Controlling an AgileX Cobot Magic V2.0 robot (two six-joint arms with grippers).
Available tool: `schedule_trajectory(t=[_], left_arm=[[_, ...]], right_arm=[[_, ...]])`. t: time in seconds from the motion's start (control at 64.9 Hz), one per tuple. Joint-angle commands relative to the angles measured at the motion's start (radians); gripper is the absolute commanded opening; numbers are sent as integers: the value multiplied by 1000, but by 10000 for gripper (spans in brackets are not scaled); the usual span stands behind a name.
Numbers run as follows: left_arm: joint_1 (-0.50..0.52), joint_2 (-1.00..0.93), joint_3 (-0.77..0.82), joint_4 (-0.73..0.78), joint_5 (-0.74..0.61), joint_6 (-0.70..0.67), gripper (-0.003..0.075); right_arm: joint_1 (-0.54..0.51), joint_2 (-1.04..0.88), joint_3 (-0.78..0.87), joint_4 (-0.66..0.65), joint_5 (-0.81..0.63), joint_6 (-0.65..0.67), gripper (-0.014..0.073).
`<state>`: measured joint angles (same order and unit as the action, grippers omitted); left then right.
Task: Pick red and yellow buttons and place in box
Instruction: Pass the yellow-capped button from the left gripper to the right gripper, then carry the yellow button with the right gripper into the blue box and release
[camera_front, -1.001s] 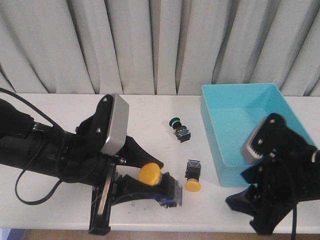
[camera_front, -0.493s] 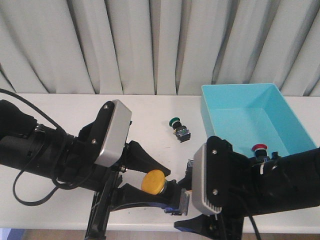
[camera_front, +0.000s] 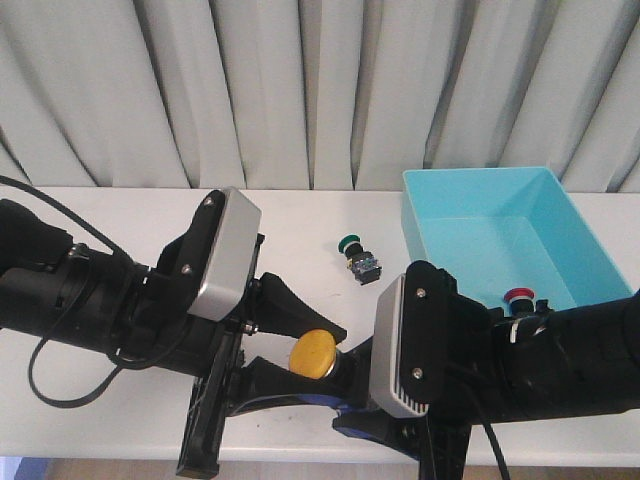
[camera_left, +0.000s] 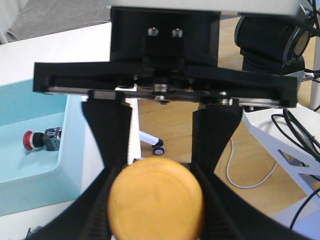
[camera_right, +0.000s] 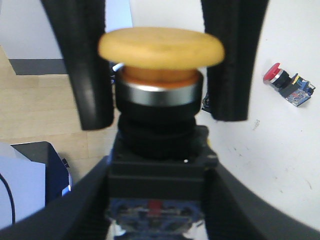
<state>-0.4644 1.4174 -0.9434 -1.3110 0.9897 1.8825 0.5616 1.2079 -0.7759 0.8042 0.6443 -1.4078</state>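
A yellow mushroom-cap push button (camera_front: 313, 354) is gripped by the left tool (camera_front: 300, 352); the right tool is closing around its black body.

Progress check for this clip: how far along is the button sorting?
Done: one red button lies in the box. In hand: the left end effector grips a yellow button, with the right end effector closing around its black body. Left: boxing that one, plus a second red button lying on the table.
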Motion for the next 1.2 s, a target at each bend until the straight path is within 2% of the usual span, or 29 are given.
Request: schedule_trajectory(t=[0.0, 0.139, 0.216, 0.323, 0.477, 0.554, 0.631, 0.724, 0.816, 0.909, 0.986, 1.063, 1.109, 1.186], left_arm=[[-4, -28, -26, -82, 22, 1, 214], [-4, -28, -26, -80, 22, 1, 228], [-4, -28, -26, -79, 26, 10, 269], [-4, -28, -26, -71, 26, 12, 360], [-4, -28, -26, -53, 13, 12, 530], [-4, -28, -26, -27, -5, -1, 585], [-4, -28, -26, -6, -26, -24, 616], [-3, -28, -26, 42, -84, -57, 617], [-3, -28, -26, 116, -154, -106, 610], [-3, -28, -26, 212, -238, -190, 603], [-3, -28, -26, 292, -303, -253, 595], [-3, -28, -26, 356, -357, -317, 585], [-3, -27, -26, 374, -378, -340, 580], [-3, -27, -26, 376, -393, -346, 577]], right_arm=[[1, -14, -24, 38, -24, -12, 269], [1, -14, -24, 38, -23, -12, 199], [1, -14, -24, 38, -23, -12, 191], [1, -14, -24, 38, -23, -8, 191], [0, -14, -24, 35, -26, 0, 193], [-1, -14, -24, 20, -37, 20, 195], [-1, -17, -24, -50, -57, 92, 195], [-1, -17, -24, -199, -59, 217, 197], [-1, -17, -26, -407, -63, 432, 199], [-20, -17, -45, -635, -62, 722, 199], [-80, -17, -73, -791, -60, 984, 199], [-176, -9, -109, -881, -35, 1197, 203], [-245, 8, -142, -903, -7, 1279, 205], [-339, 48, -202, -900, 42, 1321, 206]])
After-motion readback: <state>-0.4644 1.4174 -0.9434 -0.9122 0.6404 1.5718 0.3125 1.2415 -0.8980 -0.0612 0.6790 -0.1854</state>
